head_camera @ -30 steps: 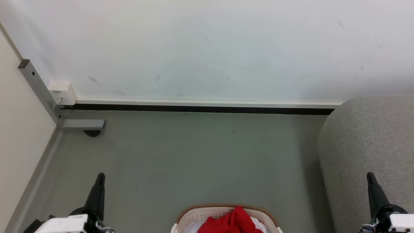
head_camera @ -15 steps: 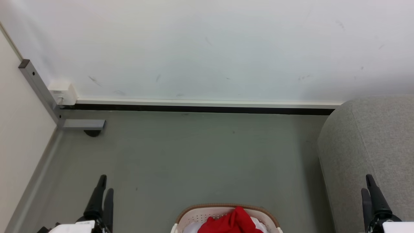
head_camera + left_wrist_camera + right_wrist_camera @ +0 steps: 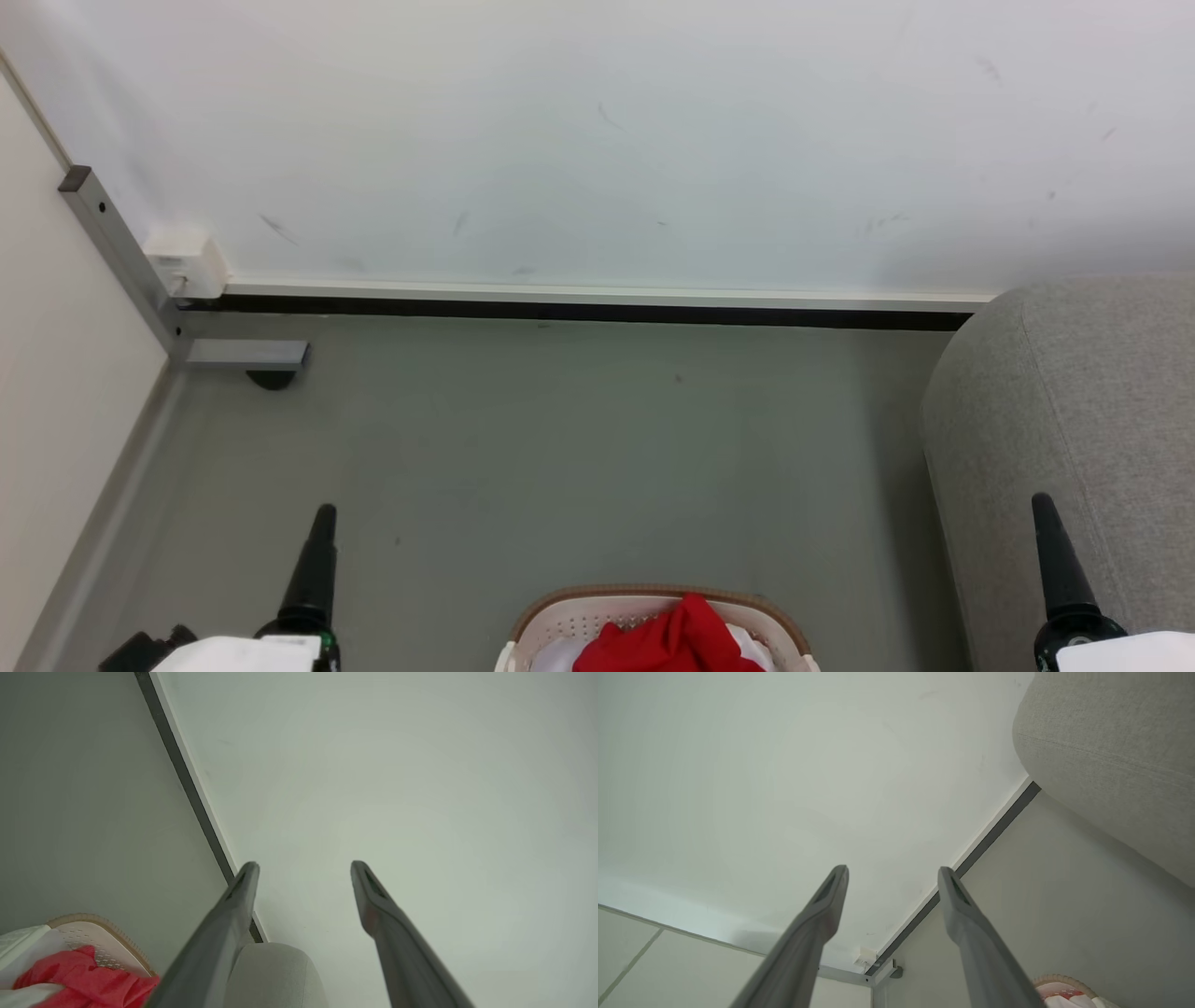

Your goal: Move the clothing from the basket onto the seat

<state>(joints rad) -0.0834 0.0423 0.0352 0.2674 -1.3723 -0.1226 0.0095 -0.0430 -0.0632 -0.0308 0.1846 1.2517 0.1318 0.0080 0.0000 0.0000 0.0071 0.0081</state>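
bright red crumpled clothing (image 3: 667, 644) heaped in the brown-rimmed basket (image 3: 569, 618), grey seat (image 3: 1074, 401) rising to its right. bare floor (image 3: 597, 448) runs ahead to the wall. left gripper (image 3: 304, 864) and right gripper (image 3: 892, 870): jaws wide, empty.

White scuffed wall (image 3: 597, 140) meets grey-green floor (image 3: 560, 448) along a dark baseboard (image 3: 579, 313); metal post (image 3: 117, 252) in left corner.

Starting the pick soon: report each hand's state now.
Left hand: open, holding nothing.
Right hand: open, holding nothing.
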